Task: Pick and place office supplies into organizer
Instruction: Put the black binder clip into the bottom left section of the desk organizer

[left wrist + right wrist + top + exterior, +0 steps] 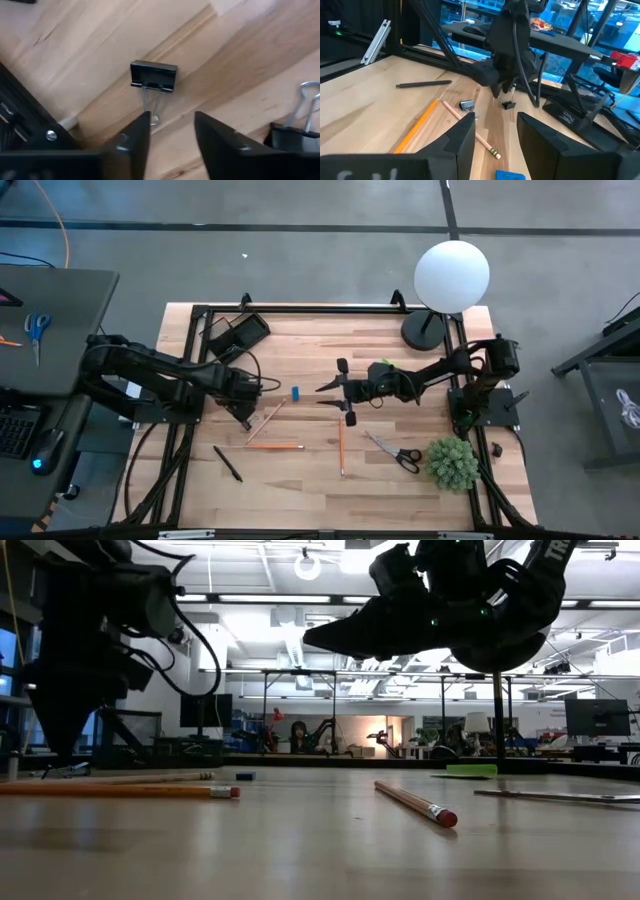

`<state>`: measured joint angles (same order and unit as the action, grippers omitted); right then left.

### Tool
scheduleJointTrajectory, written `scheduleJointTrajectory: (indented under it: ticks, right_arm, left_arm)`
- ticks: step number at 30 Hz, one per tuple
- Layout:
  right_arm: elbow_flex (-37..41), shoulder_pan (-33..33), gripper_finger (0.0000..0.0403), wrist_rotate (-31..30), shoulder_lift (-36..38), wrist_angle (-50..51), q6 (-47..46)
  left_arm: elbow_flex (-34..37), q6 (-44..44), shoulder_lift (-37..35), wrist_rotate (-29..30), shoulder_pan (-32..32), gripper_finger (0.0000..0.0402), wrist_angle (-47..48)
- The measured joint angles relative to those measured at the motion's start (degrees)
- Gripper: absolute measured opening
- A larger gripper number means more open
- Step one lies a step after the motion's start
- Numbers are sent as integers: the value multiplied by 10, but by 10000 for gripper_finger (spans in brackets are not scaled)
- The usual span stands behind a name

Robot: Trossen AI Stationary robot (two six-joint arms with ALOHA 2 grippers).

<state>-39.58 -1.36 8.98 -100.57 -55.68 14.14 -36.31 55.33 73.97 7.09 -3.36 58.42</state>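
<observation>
My left gripper [172,125] points down over the table's left middle [243,415], open. A small black binder clip [153,76] lies flat on the wood just ahead of its fingertips, wire handles toward them. A second clip [297,131] lies beside it. My right gripper [495,135] hovers level over the table's middle [335,390], open, with nothing between its fingers. The black organizer [240,332] sits at the far left. A blue eraser [295,392], pencils [273,446], a black pen [227,463] and scissors [395,452] lie on the table. My left gripper has one fingertip [142,125] right beside the end of the binder clip's wire handles [154,118]; I cannot tell whether they touch. The fingers come from above, and the clip lies on the table, not between them.
A lamp with a white globe [452,275] and a round black base [425,330] stands at the far right. A green plant [452,463] sits at the near right. Another orange pencil [341,450] lies near the middle. Black frame rails [300,308] run along the table's edges.
</observation>
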Motion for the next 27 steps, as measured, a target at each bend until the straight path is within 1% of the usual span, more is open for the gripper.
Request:
scheduleJointTrajectory:
  ticks: [3,6,9,11,15,17,20,27]
  right_arm:
    - [0,-6,138,10,0,1,-13]
    - [0,-7,138,11,0,4,-26]
    - [0,-2,138,13,0,7,-35]
    - [0,3,137,13,0,11,-36]
    - [0,14,138,13,0,18,-37]
    - [0,18,137,13,0,19,-37]
    - [0,22,138,13,0,19,-38]
    - [0,26,137,4,0,31,-44]
  left_arm:
    - [-11,-24,0,13,0,210,-1]
    - [-12,-53,0,34,0,251,-1]
    - [-4,-76,0,43,-14,278,0]
    - [4,-90,0,43,-27,285,2]
    - [18,-129,0,44,-58,278,-3]
    - [22,-151,0,42,-69,267,-16]
    - [25,-187,0,20,-81,245,-40]
    - [25,-189,0,15,-101,199,-62]
